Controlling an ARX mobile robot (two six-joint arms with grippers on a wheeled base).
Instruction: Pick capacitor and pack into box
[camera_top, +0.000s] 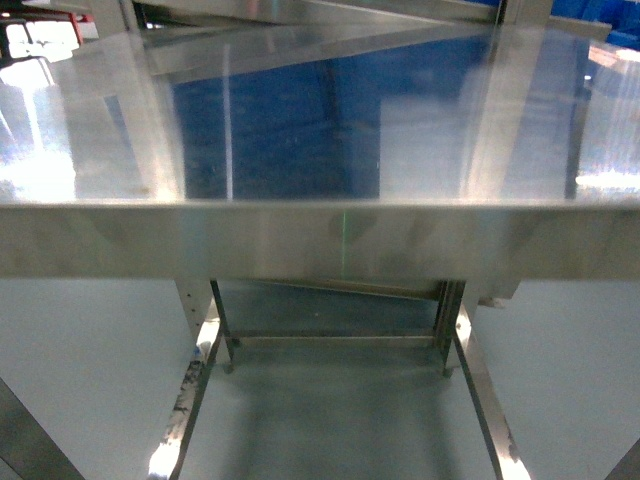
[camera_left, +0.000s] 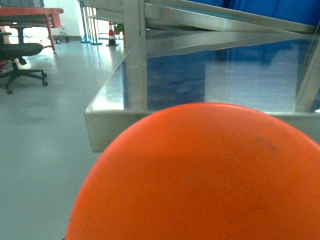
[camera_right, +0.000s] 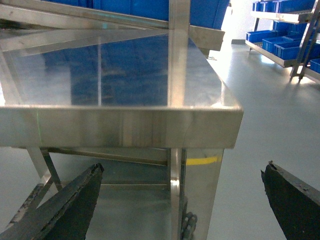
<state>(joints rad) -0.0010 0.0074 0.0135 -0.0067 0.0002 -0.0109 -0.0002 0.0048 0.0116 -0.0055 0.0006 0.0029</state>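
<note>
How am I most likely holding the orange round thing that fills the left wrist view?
Only the smooth domed top of the orange round thing shows, with no rim, handle or flat face for fingers to close on. Any edge lies below the picture, so a grip from the side, lower down, seems likelier than one from above. My left gripper most likely holds it already.

I face the steel table (camera_top: 320, 240): its front edge bars my way, upright posts (camera_right: 178, 50) behind.

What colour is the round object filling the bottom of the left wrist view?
Orange, seen best in the left wrist view.
</note>
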